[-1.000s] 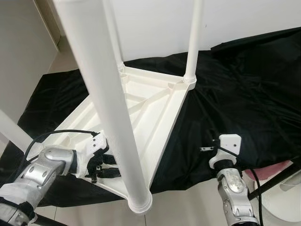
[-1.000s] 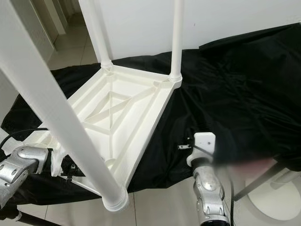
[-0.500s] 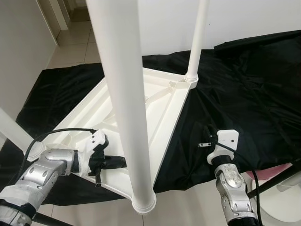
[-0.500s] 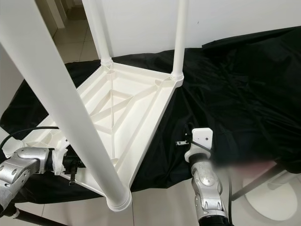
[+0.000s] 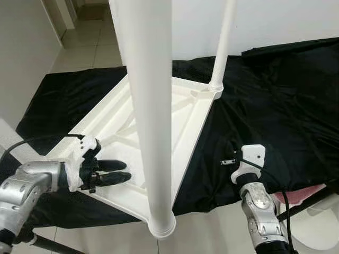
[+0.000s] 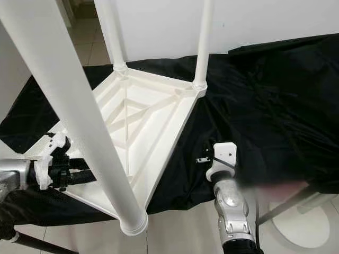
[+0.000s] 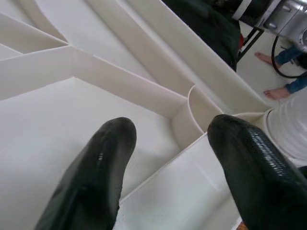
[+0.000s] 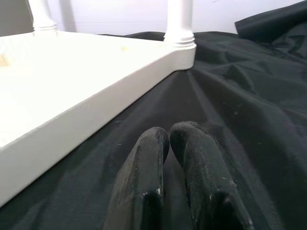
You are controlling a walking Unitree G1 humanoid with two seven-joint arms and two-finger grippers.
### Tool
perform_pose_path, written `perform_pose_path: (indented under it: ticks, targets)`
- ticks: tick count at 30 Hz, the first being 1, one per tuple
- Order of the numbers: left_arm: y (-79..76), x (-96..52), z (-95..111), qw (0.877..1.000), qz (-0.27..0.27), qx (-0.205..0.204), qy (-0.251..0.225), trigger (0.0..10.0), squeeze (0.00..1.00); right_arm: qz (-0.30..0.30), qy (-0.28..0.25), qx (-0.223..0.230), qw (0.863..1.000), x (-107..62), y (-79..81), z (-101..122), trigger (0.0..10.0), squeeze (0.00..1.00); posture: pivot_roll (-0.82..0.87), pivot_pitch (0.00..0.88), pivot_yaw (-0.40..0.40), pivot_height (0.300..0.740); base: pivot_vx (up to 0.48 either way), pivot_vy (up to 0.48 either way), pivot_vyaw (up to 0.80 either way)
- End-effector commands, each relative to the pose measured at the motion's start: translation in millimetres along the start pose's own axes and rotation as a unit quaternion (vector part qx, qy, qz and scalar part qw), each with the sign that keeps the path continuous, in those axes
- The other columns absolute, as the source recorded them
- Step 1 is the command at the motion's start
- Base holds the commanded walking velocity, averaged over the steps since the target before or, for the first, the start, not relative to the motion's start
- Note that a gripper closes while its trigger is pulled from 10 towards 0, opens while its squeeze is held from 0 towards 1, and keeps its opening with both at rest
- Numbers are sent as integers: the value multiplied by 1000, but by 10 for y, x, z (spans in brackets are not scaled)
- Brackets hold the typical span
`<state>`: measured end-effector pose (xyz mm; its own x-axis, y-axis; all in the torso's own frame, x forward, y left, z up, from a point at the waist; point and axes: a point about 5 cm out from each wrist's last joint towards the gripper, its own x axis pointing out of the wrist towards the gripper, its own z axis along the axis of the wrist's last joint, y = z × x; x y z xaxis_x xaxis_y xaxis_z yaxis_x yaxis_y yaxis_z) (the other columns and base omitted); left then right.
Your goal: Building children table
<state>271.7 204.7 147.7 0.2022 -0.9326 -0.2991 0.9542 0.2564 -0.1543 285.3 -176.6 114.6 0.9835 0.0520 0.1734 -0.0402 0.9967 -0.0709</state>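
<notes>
Since a second ago the left gripper (image 5: 121, 172) has drawn back from beside the nearest leg (image 5: 153, 116).

The white plastic table top (image 5: 183, 119) lies upside down on a crumpled black cloth (image 5: 275, 106), its ribbed underside up and smooth round legs standing from its corners. The left gripper hovers over that underside near the nearest leg, its glossy black fingers (image 7: 98, 172) parted and holding nothing. The right gripper (image 8: 168, 139) rests low over the cloth beside the table top's long edge, fingers pressed together, empty.
</notes>
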Motion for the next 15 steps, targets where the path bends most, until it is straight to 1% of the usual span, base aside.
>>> perform_pose_path:
  ticks: [1,2,6,8,11,12,13,14,15]
  targets:
    - [-30,-74,-23,999,-35,12,8,10000,675,4,10,2,1000,-1,27,-37,10000,0,-23,60,56,740,0,0,0]
    - [-19,-94,-21,999,-30,15,11,10000,0,4,10,3,1000,1,27,-37,10000,0,-20,60,54,740,0,0,0]
    - [-6,-103,-21,999,-22,23,18,10000,0,3,10,3,1000,2,27,-38,10000,0,-20,60,54,740,0,0,0]
    - [7,-68,-57,998,-7,50,46,10000,0,5,10,4,1000,15,35,-40,10000,0,-20,53,53,740,0,0,0]
    - [7,-68,-57,998,-7,50,46,10000,0,5,10,4,1000,15,35,-40,10000,0,-20,53,53,740,0,0,0]
    - [17,-38,-87,996,2,62,61,10000,0,5,9,4,1000,27,37,-38,10000,0,-21,52,51,740,0,0,0]
    - [32,-2,-156,992,11,83,89,10000,0,5,7,4,1000,41,33,-31,10000,0,-26,45,51,740,0,0,0]
    - [32,-2,-156,992,11,83,89,10000,0,5,7,4,1000,41,33,-31,10000,0,-26,45,51,740,0,0,0]
    - [41,20,-202,989,16,97,107,10000,0,5,6,4,1000,50,30,-25,10000,0,-26,45,51,740,0,0,0]
